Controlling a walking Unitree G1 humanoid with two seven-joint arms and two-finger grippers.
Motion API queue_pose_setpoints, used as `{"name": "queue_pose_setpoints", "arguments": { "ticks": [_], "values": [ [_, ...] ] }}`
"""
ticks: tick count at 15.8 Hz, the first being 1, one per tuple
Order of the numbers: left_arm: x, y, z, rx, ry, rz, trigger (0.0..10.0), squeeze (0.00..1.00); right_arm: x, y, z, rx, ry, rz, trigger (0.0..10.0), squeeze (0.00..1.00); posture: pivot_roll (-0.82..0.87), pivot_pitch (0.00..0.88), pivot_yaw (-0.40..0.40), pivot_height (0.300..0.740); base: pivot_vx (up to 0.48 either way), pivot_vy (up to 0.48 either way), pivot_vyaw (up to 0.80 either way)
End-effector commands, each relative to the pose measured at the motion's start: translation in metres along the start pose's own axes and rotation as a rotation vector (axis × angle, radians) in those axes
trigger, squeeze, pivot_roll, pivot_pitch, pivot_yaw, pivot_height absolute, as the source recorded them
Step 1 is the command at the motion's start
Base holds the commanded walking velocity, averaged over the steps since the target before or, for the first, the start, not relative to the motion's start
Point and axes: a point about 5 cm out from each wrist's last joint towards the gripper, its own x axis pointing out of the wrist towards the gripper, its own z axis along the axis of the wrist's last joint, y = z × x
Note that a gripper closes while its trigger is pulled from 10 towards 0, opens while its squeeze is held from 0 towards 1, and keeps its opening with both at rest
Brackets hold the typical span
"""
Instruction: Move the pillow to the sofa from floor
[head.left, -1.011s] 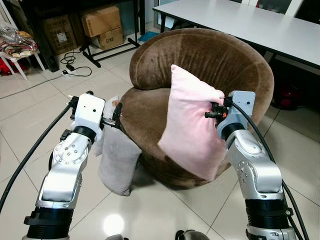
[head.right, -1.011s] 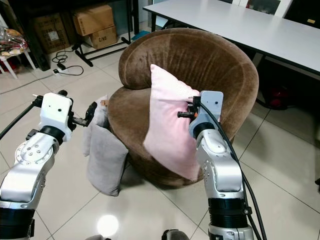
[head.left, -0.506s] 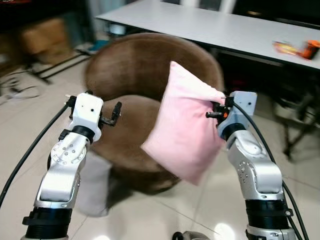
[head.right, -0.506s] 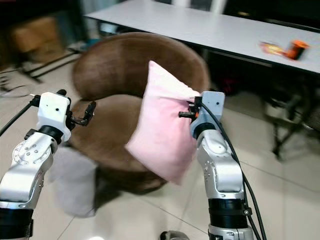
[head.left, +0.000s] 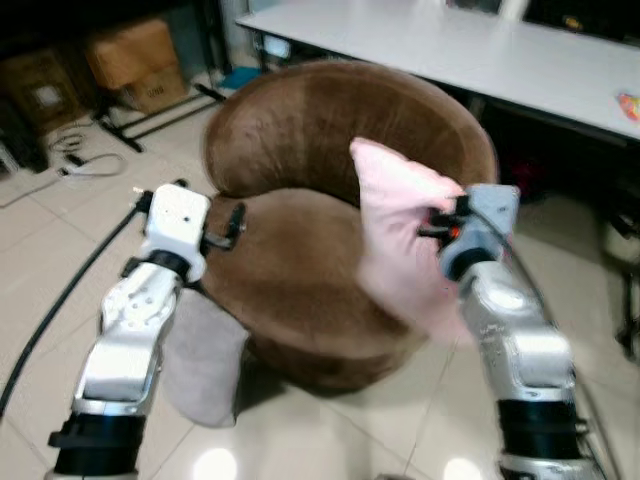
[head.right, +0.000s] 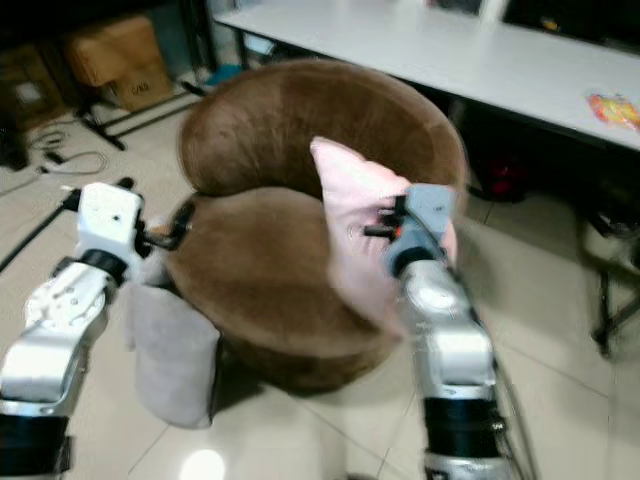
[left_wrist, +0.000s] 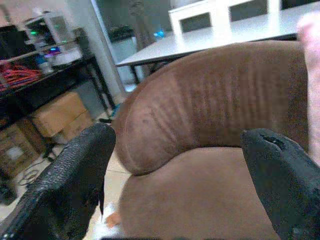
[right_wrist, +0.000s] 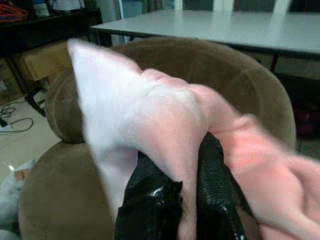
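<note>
- Your right end effector (right_wrist: 185, 200) pinches the pink pillow (head.left: 400, 235) above the brown sofa (head.left: 300, 260).
- Your left end effector (left_wrist: 185, 185) is spread beside the sofa.

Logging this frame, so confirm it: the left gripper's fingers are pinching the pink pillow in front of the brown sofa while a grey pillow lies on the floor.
Wrong arm: the right gripper pinches the pink pillow, as the right wrist view shows. The left gripper is open. The brown sofa and the grey pillow are as stated.
</note>
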Motion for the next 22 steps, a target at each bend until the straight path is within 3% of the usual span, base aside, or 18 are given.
{"name": "queue_pose_setpoints", "arguments": {
  "ticks": [1,4,9,15,22],
  "values": [
    [-0.001,0.004,-0.001,0.004,0.006,0.010,10.0,0.00,0.000,0.015,0.013,-0.027,-0.063,0.068,10.0,0.00,-0.04,0.000,-0.008,0.740,0.319,0.000,0.80],
    [-0.002,0.004,-0.001,0.005,0.005,0.011,10.0,0.00,0.002,0.016,0.013,-0.001,-0.066,0.056,10.0,0.00,-0.04,0.000,-0.014,0.740,0.322,0.000,0.68],
    [-0.001,0.005,0.000,0.005,-0.001,0.018,10.0,0.00,0.002,0.011,0.013,0.011,-0.069,0.032,10.0,0.00,-0.04,0.000,-0.016,0.740,0.333,0.000,0.00],
    [0.001,0.002,0.000,0.004,-0.009,0.002,10.0,0.00,0.003,0.003,0.009,0.012,-0.051,-0.008,10.0,0.00,-0.05,0.000,-0.009,0.740,0.342,0.000,-0.72],
    [0.001,0.002,0.000,0.008,-0.017,0.002,10.0,0.00,0.003,0.009,0.012,0.008,-0.068,0.036,10.0,0.00,-0.04,0.000,-0.010,0.740,0.341,0.000,0.00]
  ]
}}
